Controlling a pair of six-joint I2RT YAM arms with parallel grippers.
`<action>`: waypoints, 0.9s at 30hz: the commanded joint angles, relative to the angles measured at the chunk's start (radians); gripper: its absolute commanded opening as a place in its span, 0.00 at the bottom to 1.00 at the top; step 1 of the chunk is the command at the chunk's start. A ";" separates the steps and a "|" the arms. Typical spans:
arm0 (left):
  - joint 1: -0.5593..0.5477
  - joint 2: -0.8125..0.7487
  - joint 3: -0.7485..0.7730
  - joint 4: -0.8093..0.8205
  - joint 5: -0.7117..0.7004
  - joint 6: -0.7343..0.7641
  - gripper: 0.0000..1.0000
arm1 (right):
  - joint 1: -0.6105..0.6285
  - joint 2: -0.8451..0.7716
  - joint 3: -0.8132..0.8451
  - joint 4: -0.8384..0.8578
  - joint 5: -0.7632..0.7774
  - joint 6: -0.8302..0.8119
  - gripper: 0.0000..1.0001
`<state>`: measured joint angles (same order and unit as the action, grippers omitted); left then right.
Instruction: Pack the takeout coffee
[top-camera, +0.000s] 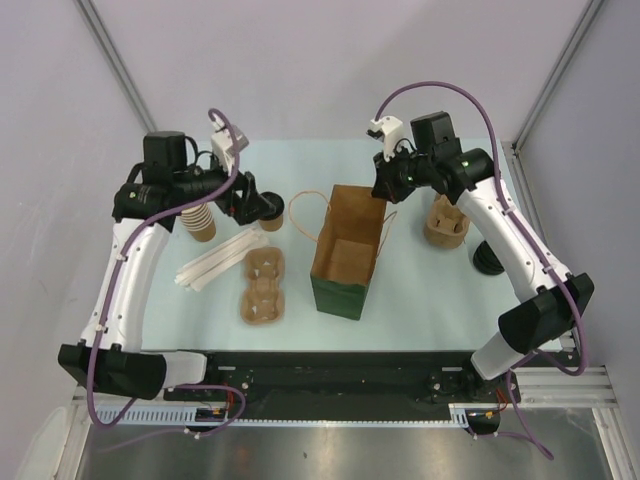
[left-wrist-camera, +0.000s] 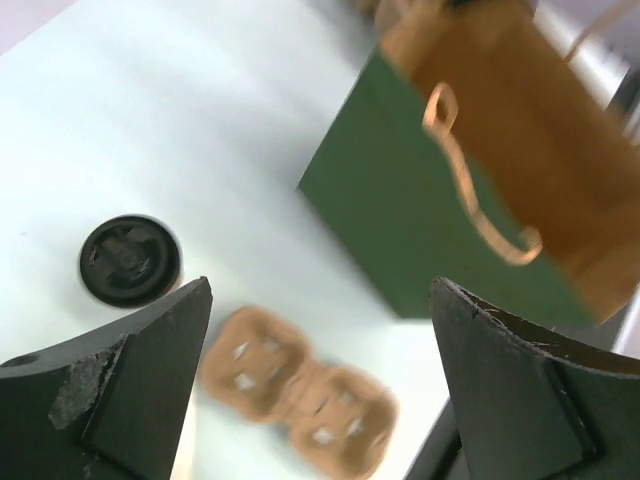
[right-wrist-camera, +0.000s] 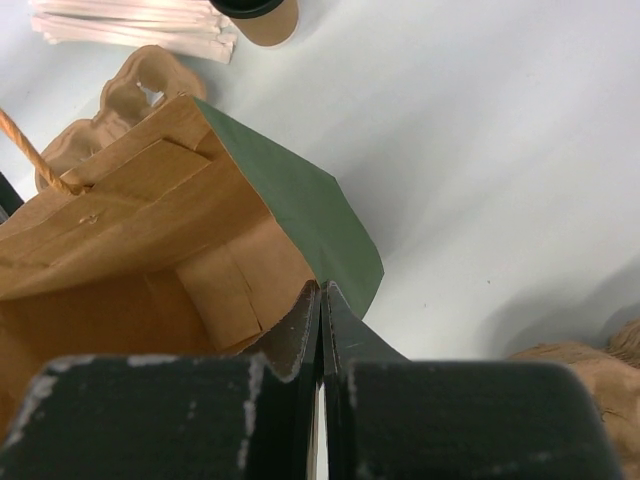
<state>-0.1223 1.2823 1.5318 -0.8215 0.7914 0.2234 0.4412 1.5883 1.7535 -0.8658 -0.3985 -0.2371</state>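
Left of centre in the top view: takeout coffee (top-camera: 271, 220) upright on the table (top-camera: 420, 310), outside the green bag (top-camera: 336, 292). Left gripper (left-wrist-camera: 320, 290) well above the cup, spread wide, holding nothing. Right gripper (right-wrist-camera: 322, 300) fully closed at the bag's upper-right rim; can't tell if it's pinching paper.

From above, the left gripper (top-camera: 262, 207) hid part of the takeout coffee (top-camera: 271, 222), left of the green bag (top-camera: 338, 297); my right wrist view cut its lid off at the top edge; the left wrist view blurred the cup carrier (left-wrist-camera: 300, 390) near the bag; whether the right gripper (right-wrist-camera: 321, 295) pinched the bag's rim, I couldn't tell.
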 joint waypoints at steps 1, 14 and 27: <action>-0.004 0.012 -0.047 -0.196 -0.032 0.416 0.95 | -0.007 -0.048 0.006 -0.018 -0.025 -0.014 0.00; 0.018 -0.015 -0.151 -0.077 0.117 0.474 0.90 | -0.009 -0.040 0.014 -0.027 -0.020 -0.011 0.00; 0.024 0.311 -0.156 -0.237 -0.113 0.984 0.77 | -0.010 -0.007 0.060 -0.084 -0.076 -0.039 0.00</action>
<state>-0.1074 1.5375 1.3827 -1.0203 0.7242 1.0183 0.4347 1.5799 1.7584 -0.9321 -0.4397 -0.2638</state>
